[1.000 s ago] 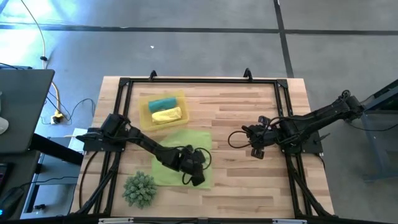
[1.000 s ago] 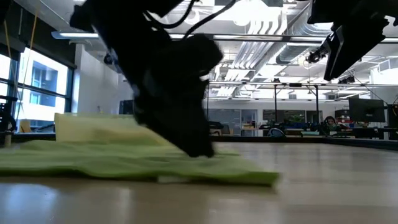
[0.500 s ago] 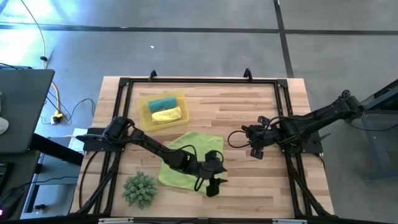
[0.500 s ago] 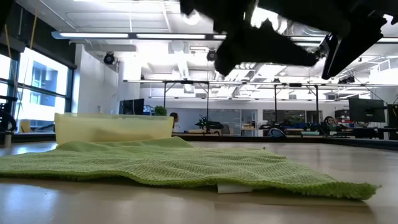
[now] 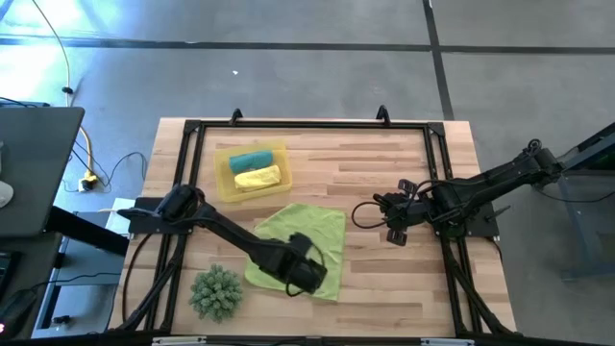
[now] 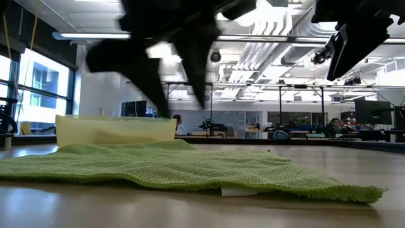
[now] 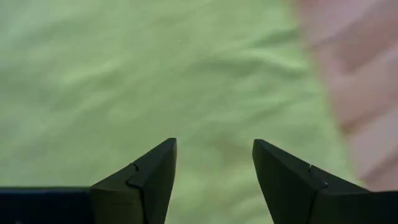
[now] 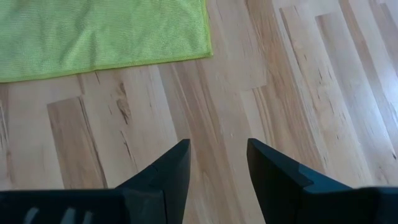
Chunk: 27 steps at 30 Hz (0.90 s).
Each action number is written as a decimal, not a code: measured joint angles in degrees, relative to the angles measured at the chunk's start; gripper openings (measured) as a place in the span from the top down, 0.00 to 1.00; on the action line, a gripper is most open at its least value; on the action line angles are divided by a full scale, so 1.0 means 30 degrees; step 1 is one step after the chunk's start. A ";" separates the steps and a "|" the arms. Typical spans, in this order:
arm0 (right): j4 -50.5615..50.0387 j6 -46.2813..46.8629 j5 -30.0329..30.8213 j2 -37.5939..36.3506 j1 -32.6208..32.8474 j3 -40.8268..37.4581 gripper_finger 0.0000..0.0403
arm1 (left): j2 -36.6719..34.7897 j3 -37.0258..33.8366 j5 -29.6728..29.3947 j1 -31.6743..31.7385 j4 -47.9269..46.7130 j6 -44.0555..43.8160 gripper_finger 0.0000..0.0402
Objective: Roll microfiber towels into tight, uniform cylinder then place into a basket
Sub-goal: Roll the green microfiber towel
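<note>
Lime green towel [image 5: 298,235] flat on table, left tool [image 5: 306,276] above, fingers apart, empty

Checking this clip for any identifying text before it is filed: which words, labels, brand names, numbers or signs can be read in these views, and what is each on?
None can be read.
The lime green towel, the basket with its two rolled towels, the wooden table and both arms show no print.
Something pale shows under the towel's near edge in the low view; nothing can be read on it.
Any signs in the room behind are too small to read.
</note>
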 joint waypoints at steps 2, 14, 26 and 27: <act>0.0000 0.0000 0.0000 0.0000 0.0000 0.0000 0.63 | 0.0187 0.0022 0.0301 -0.0164 -0.1728 -0.2164 0.50; 0.0140 0.0000 0.0001 0.0000 0.0000 0.0000 0.63 | 0.1984 0.0000 0.1517 0.0362 -0.5106 -0.4605 0.50; 0.0226 0.0000 0.0007 0.0000 0.0000 0.0000 0.63 | 0.2314 0.0015 0.0273 0.2328 0.1197 0.8925 0.50; 0.0222 0.0000 0.0007 0.0000 0.0000 0.0000 0.63 | 0.2440 0.0015 0.0224 0.2452 0.2027 1.0643 0.50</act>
